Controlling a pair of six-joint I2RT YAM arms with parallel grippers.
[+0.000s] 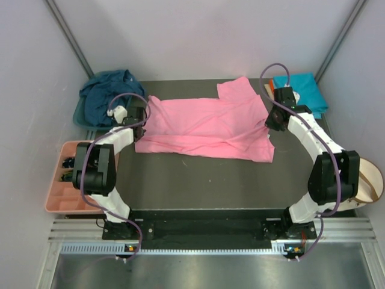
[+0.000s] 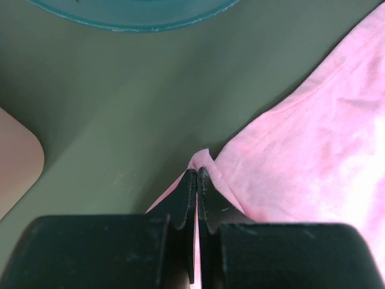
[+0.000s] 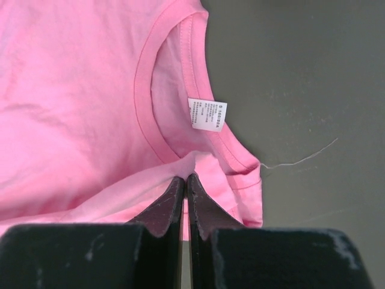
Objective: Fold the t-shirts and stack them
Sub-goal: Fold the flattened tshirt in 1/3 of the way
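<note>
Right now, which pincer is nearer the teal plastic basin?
Left. The left pincer, shut on an edge of the bright pink cloth t-shirt, sits just beside the teal plastic basin; the right pincer grips the collar end, across the table.

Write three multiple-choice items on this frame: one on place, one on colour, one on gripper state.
1. Where is the navy t-shirt?
A. in the teal basin, far left
B. folded at far right
C. near edge, centre

2. Colour of the spread t-shirt in the middle?
A. turquoise
B. pink
C. orange

3. The left gripper and right gripper are:
A. both open
B. both shut on the spread t-shirt
C. left shut, right open

Key:
1 A, it is heaped in the basin at the far-left corner.
2 B, it is pink across body and sleeves.
3 B, each wrist view shows jaws closed on pink cloth.
</note>
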